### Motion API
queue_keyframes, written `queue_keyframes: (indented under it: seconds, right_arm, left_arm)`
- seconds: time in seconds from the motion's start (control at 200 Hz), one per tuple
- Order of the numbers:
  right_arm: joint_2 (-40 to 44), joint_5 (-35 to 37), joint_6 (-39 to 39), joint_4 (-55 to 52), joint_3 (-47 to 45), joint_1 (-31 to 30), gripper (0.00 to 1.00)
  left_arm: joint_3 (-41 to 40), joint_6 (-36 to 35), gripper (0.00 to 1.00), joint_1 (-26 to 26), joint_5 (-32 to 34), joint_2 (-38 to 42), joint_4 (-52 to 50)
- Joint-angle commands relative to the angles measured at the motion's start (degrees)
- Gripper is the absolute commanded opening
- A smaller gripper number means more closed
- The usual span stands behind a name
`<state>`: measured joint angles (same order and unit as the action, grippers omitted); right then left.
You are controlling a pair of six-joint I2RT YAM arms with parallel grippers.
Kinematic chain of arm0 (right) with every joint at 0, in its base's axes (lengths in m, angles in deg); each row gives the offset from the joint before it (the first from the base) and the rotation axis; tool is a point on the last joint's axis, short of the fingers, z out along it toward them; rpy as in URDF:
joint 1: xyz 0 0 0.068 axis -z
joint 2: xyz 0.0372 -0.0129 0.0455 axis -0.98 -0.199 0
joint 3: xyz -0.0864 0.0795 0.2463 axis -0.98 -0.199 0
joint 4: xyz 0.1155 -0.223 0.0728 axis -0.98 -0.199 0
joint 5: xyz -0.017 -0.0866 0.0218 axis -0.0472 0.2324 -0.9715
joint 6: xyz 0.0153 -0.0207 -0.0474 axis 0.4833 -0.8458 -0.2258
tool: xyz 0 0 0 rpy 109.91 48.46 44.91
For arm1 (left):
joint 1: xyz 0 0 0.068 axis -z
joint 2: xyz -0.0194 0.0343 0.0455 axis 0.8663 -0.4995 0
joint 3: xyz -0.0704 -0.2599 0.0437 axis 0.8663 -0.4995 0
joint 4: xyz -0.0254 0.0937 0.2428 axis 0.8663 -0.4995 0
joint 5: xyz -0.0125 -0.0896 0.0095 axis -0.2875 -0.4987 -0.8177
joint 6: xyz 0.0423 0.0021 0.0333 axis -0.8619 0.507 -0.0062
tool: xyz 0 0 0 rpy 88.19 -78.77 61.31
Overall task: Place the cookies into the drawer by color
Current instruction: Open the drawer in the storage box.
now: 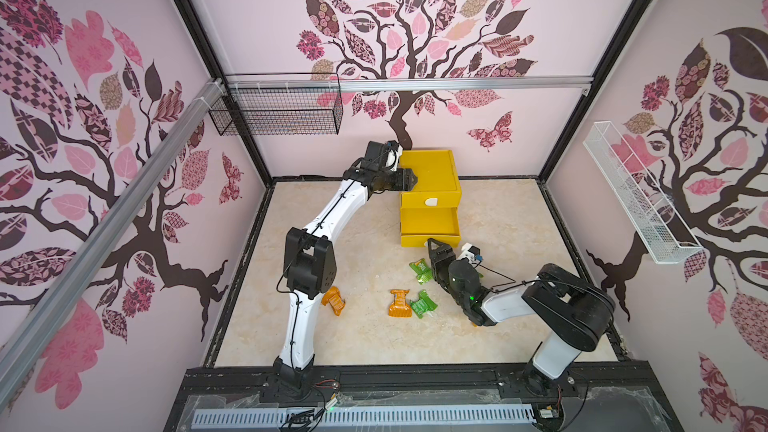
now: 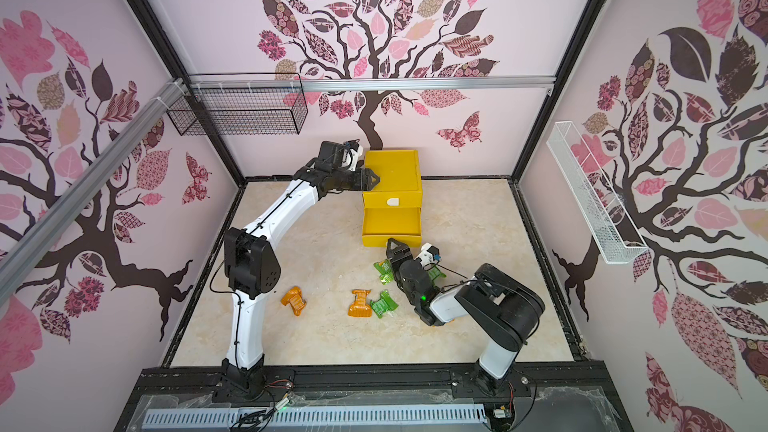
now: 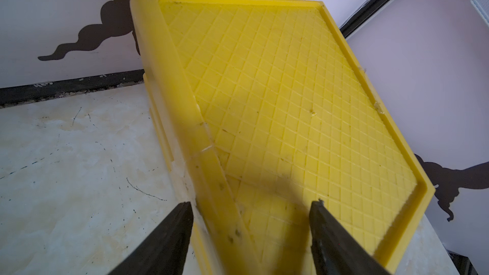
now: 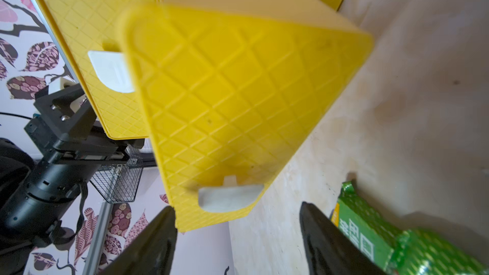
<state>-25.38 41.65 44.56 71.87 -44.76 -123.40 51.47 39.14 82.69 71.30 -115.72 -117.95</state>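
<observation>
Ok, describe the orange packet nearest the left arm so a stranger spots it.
From the yellow drawer cabinet at the back wall, come forward to the left arm's black elbow. The orange packet lies just beside it, alone; the other orange packet sits beside a green one.

Cookies on the tabletop: two orange cookie packets (image 1: 333,300) (image 1: 400,304) and two green cookie packets (image 1: 421,271) (image 1: 423,304) in plain view. There is also one green piece (image 2: 435,274) beside the right wrist that cannot be confirmed as a separate packet. Storage and fixtures: one yellow drawer cabinet (image 1: 436,168) with one open drawer (image 1: 430,239) and two white pull tabs (image 4: 111,71) (image 4: 229,198); two wire baskets, one black wire basket (image 1: 278,112) and one white wire basket (image 1: 636,195); and two robot arms, the left arm (image 1: 332,214) and the right arm (image 1: 557,351).
</observation>
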Motion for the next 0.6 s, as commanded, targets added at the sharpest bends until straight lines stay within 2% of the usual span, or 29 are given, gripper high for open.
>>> queue_keyframes:
  seconds: [0.0, 0.245, 0.34, 0.36, 0.595]
  right_arm:
    - [7.01, 0.49, -5.27, -8.17, -1.24, -0.37, 0.81]
    - [21.63, 1.20, -13.19, -26.77, -4.71, -0.43, 0.88]
    - [27.26, 2.92, -15.74, -32.40, -6.05, -0.38, 0.91]
    - [28.34, 3.17, -16.45, -33.64, -6.19, -0.40, 0.91]
    - [38.50, 5.87, -22.23, -46.85, -6.32, -0.34, 0.96]
  left_arm:
    - [-1.71, -0.46, 0.77, 0.20, 1.56, 1.17, -4.66]
    - [-2.78, -1.26, 0.88, 0.21, 3.91, 5.94, -3.88]
    - [-3.86, -1.90, 0.93, 0.20, 4.84, 8.45, -3.36]
    - [-4.09, -1.94, 0.97, 0.19, 5.08, 9.01, -3.34]
    - [-9.85, -4.89, 0.97, 0.02, 6.89, 16.96, -1.55]
